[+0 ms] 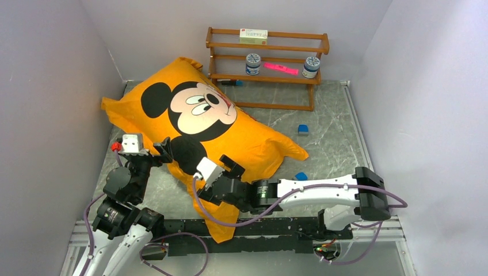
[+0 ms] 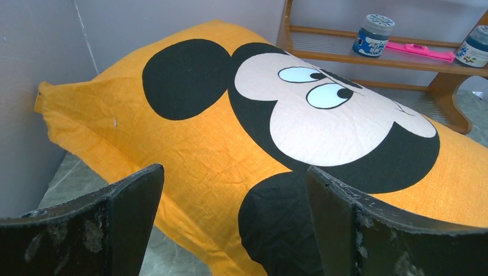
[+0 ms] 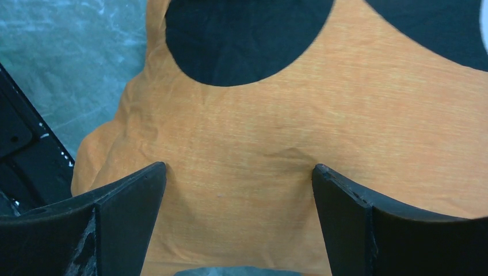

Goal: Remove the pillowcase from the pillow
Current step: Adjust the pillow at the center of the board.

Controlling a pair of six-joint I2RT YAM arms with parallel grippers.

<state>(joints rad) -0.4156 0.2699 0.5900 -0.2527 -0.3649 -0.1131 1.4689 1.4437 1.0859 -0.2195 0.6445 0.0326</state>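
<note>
Right gripper (image 3: 239, 172) spread wide, empty, Mickey Mouse pillowcase (image 3: 247, 138) just ahead of fingertips; left gripper (image 2: 233, 175) likewise wide. Risk: hidden pillow pinched with fabric, both dragged together.

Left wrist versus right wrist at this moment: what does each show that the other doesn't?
Left wrist only: the Mickey face, the shelf holding two jars and a pink item, and the side wall.
Right wrist only: the black base rail beside the wrinkled near end of the pillowcase.
Both: orange pillowcase fabric, a patch of table, and the arm's own open gripper with nothing gripped: left gripper, right gripper.
</note>
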